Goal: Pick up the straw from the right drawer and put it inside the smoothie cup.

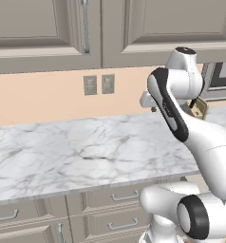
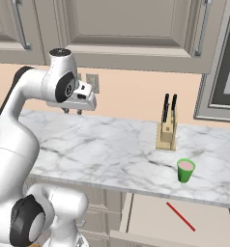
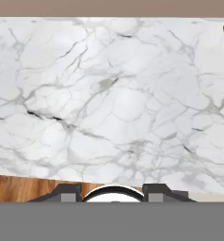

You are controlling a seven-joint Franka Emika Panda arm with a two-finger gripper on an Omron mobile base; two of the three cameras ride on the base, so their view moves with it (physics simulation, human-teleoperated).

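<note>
Red straw lies untouched in the open right drawer. Gripper hovers over the table; jaws open. Advise descending squarely across the straw's middle.

I see the straw, a thin red stick, lying flat and slantwise on the plain beige floor of the right drawer, which stands pulled open at the bottom right of the right base view. Above it on the marble, near the edge, the smoothie cup stands upright, bright green with a pinkish top.
</note>
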